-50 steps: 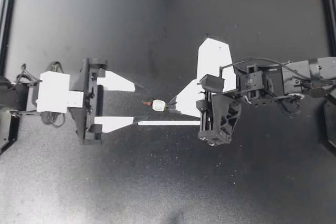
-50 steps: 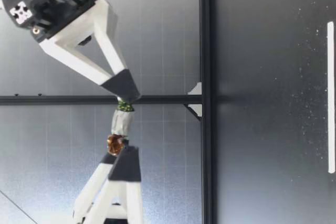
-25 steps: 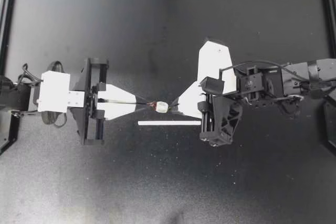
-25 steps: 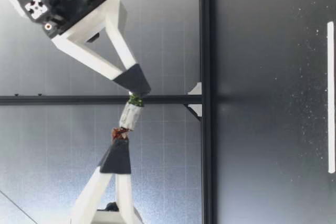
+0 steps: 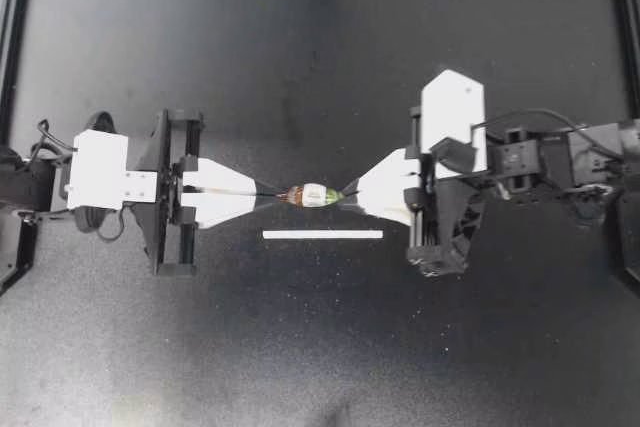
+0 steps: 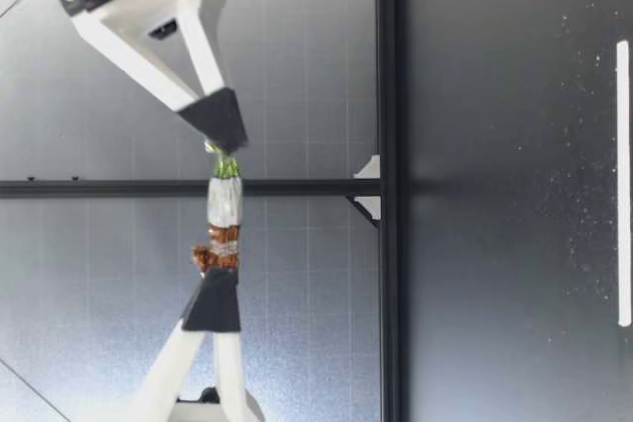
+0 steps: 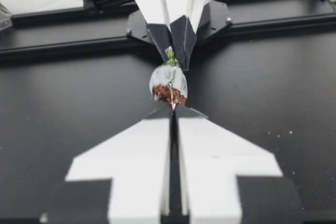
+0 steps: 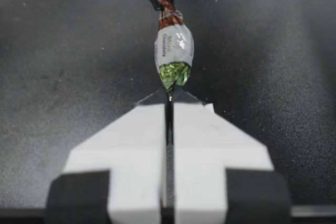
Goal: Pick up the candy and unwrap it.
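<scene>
Candy [image 5: 313, 194] is hanging above the table [image 5: 300, 67], stretched level between my two arms. My left jaws, wide open a second ago, are now pinching shut on its brown twisted tail. My right jaws are clamping the green tail and have been drawing away, pulling the wrapper taut. I judge the unwrapping is beginning. No container is showing.

Left pincer [image 5: 268, 193] and right pincer [image 5: 347, 193], both clamped, tips facing.
</scene>
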Controlling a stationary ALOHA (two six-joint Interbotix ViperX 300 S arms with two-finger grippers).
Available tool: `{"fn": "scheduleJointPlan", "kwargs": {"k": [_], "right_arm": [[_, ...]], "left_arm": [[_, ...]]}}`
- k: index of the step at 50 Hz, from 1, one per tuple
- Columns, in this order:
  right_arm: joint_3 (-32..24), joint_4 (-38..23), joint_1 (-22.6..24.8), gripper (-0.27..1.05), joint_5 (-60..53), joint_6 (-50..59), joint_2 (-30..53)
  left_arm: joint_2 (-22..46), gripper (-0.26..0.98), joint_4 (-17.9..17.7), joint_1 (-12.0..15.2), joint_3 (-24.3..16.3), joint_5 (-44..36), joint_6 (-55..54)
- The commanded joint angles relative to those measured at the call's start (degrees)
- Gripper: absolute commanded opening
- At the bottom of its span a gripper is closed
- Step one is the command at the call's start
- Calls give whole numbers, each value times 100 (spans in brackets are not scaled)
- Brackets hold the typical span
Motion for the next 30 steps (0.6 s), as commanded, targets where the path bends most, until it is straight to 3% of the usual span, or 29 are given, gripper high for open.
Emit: {"fn": "scheduleJointPlan", "kwargs": {"k": [1, 30], "right_arm": [[-18, 9, 18, -17, -53, 0, -105], [-167, -88, 26, -17, -369, -97, 123]], "left_arm": [[-88, -17, -9, 9, -53, -44, -9], [9, -17, -193, 9, -79, -123, 9]]}}
